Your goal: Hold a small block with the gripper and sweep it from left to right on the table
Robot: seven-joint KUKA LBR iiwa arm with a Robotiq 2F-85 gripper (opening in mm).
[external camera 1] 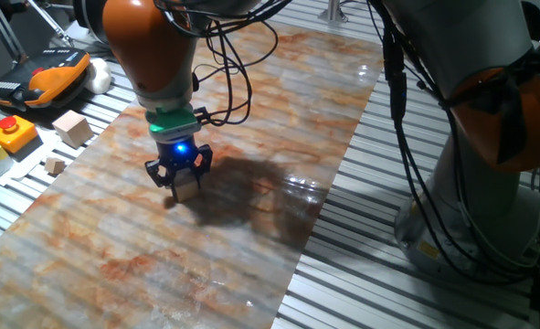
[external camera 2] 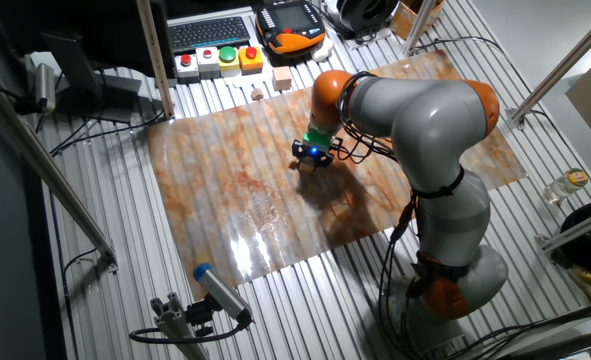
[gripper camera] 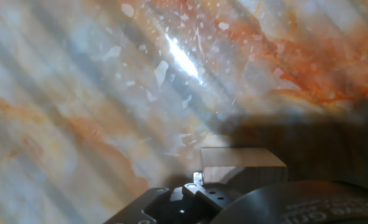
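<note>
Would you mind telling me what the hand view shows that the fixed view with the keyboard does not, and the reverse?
Only the hand view shows the small block close up, with its plain pale faces and the grain of the marbled mat right beneath it.

Only the fixed view with the keyboard shows the whole arm, the gripper with its blue light, the keyboard, the coloured buttons and the larger pale cube off the mat.

Both show the small block held at the jaws, low over the mat.
</note>
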